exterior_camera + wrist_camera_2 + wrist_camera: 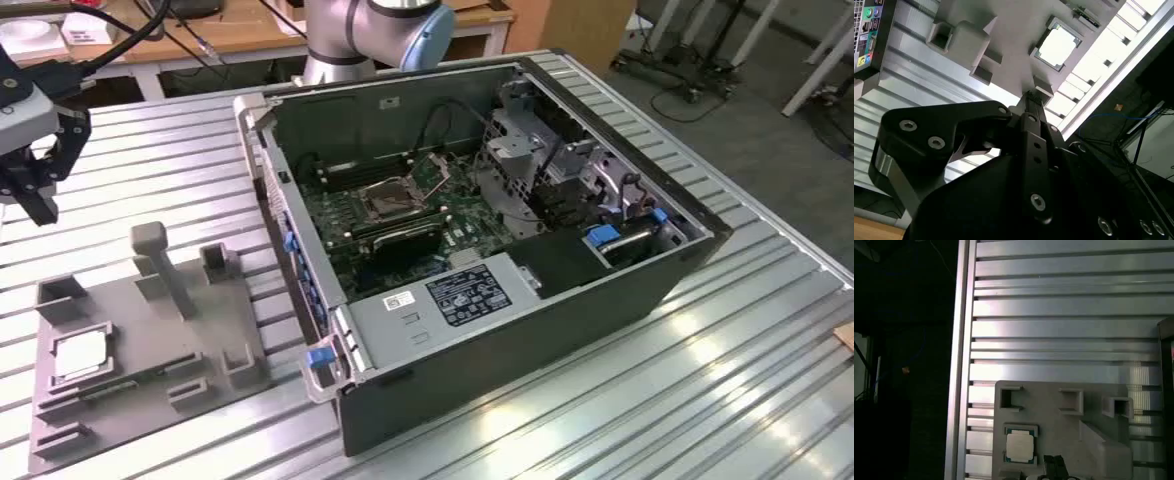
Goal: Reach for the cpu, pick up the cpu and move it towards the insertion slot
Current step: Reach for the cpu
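A black robot gripper (40, 210) hovers over a grey plastic tray (127, 315), its fingers pressed together, holding nothing. The small flat silvery-white square cpu (80, 355) lies untouched in a square recess of that tray. To the exterior view's right of the tray, the silver-framed square insertion slot (391, 197) sits inside an open black computer case (534, 340).

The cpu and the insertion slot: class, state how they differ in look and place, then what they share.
The cpu has a pale silvery top; the insertion slot has a dark centre inside a metal frame. The cpu lies in a grey tray outside the case; the insertion slot sits inside the case. Both are square and face upward.
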